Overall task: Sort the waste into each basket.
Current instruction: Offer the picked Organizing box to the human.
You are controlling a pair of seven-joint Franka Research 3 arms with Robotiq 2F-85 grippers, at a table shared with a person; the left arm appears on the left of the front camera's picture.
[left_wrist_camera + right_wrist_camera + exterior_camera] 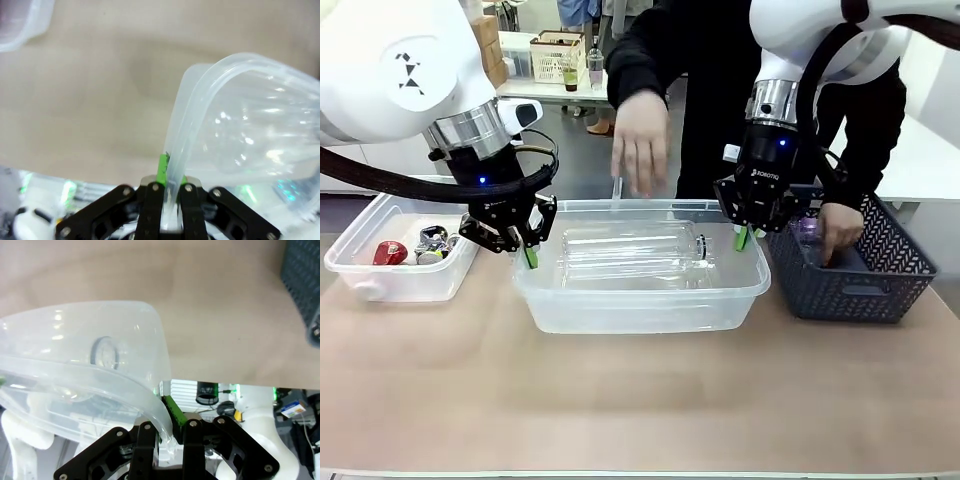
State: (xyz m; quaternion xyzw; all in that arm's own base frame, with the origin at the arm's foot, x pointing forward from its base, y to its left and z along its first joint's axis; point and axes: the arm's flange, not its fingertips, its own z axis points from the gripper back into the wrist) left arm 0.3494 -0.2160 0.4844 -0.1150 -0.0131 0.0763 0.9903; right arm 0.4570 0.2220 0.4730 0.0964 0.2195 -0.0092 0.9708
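A clear basket is held up over mid-table with a clear plastic bottle lying in it. My left gripper is shut on its left rim; the left wrist view shows the green pads of that gripper pinching the rim. At the basket's right end, my right gripper is also shut on the rim, and the right wrist view shows the gripper clamping the rim with a bottle cap behind the wall. A second clear basket at the left holds a red can and silvery cans.
A dark grey slotted basket stands at the right, with one of the person's hands inside it. Their other hand hovers above the middle basket's far rim. The near half of the table is bare.
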